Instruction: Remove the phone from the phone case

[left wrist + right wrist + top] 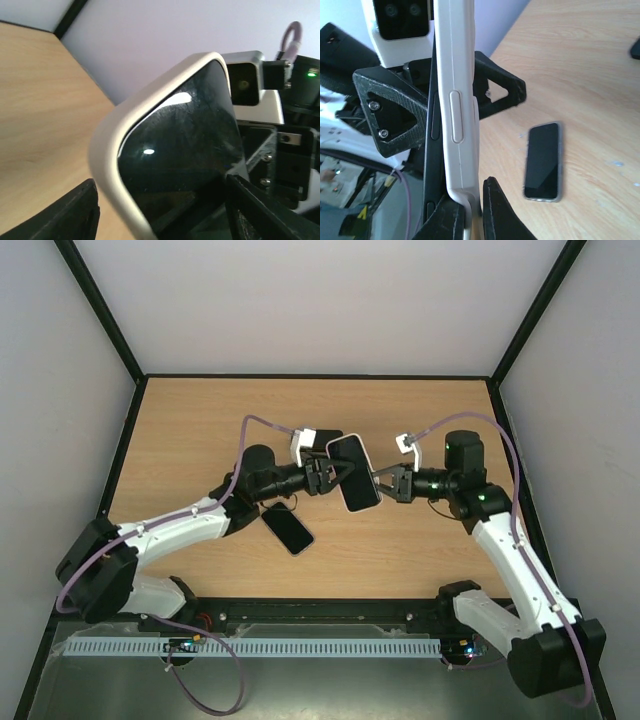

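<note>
- Phone case [106, 155]: we read it as the pale, cream-white rim wrapped round the phone [354, 476]. The dark glossy screen faces up toward the overhead camera.
- Location: raised off the table [200, 430], about mid-table, slung between the two grippers. Its long axis runs away from the arm bases at a slight lean.
- Right gripper [471, 221] meets the case at its right edge. Its fingers [499, 215] are pressed close together, pinching a thin pale lip at the case's corner.
- Left gripper [334, 476] meets the left edge, its fingers [70, 216] spread, one on either side of the case. We cannot tell whether they touch it.
- From the right wrist we see the case edge-on: a raised side button [457, 117] on the pale wall and a black strip [433, 160] just beside it. We cannot tell whether the strip is the phone body or something else.
- Second phone [288, 528] lies flat on the wood, screen up, near the left forearm and apart from the held one.
- Dark flat thing [331, 437] lies beyond the left wrist, mostly hidden.
</note>
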`<act>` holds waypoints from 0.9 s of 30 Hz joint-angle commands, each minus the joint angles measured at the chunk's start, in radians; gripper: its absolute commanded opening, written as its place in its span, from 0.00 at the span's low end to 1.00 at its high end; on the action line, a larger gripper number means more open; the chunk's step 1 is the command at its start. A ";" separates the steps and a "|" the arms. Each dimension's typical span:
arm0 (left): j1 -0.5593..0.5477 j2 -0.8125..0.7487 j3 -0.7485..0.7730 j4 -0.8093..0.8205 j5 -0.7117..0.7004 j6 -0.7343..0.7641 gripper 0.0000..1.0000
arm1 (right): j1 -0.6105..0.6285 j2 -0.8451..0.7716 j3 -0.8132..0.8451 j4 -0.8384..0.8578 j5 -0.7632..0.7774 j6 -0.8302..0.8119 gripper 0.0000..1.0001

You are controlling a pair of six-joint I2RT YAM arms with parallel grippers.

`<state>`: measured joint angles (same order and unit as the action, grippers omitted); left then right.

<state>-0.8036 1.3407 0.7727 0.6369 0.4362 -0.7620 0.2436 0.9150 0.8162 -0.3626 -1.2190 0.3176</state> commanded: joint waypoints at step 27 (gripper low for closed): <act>-0.445 -0.173 -0.055 -0.498 -1.031 0.203 0.70 | -0.037 0.052 -0.048 -0.142 0.712 0.110 0.02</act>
<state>-1.2411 1.1034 0.6743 0.1802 -0.4824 -0.6342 0.2085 0.9394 0.7567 -0.5198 -0.5320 0.3862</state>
